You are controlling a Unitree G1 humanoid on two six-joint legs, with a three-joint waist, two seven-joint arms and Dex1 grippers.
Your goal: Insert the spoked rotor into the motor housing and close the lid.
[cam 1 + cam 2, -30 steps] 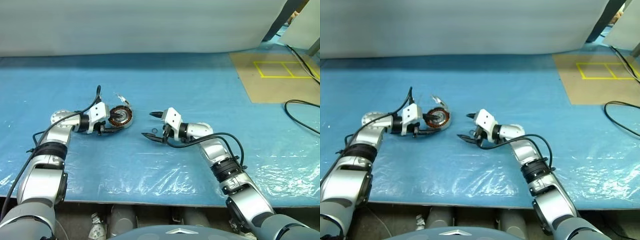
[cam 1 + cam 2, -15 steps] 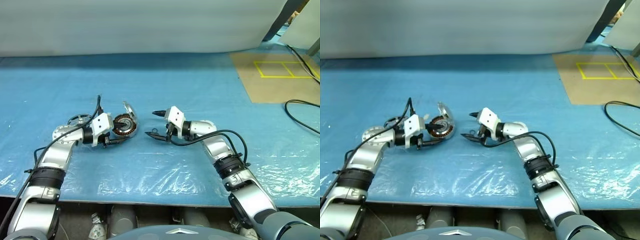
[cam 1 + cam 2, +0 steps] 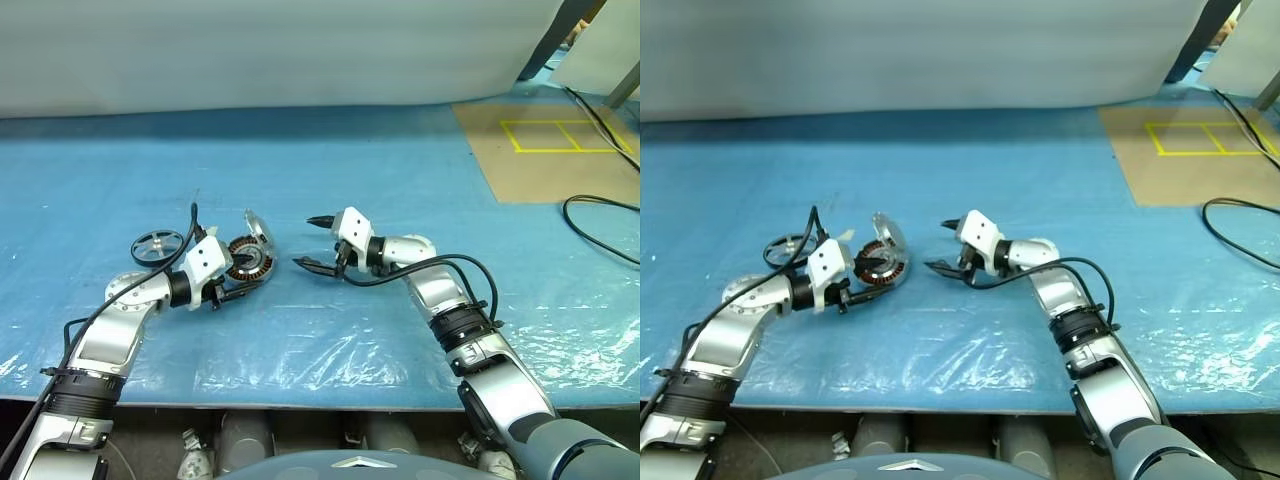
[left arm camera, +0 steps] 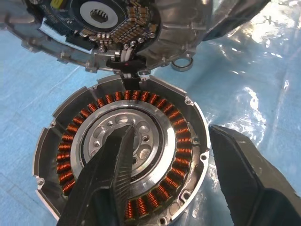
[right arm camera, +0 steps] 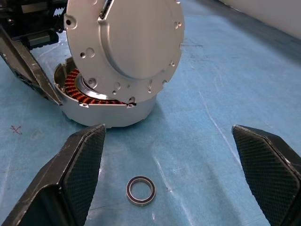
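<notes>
The motor housing, a round silver puck ringed with copper windings, lies on the blue sheet left of centre. My left gripper is half open astride its near wall, one finger over the centre hub and the other outside the rim. The lid stands tilted up at the housing's far edge, its smooth light-grey face toward my right gripper. The spoked rotor lies flat on the sheet just beyond my left forearm. My right gripper hovers open a little to the right of the housing, pointing at it, nothing between its fingers.
A small black O-ring lies on the sheet between the right gripper's fingers and the housing. A brown board with yellow tape sits at the far right, with a black cable beside it. The table's front edge runs close below my arms.
My left gripper drew back toward me and rolled, bringing the housing with it. The lid now stands more upright. The rotor has come into sight behind the left arm. The right gripper shifted a little to the right.
</notes>
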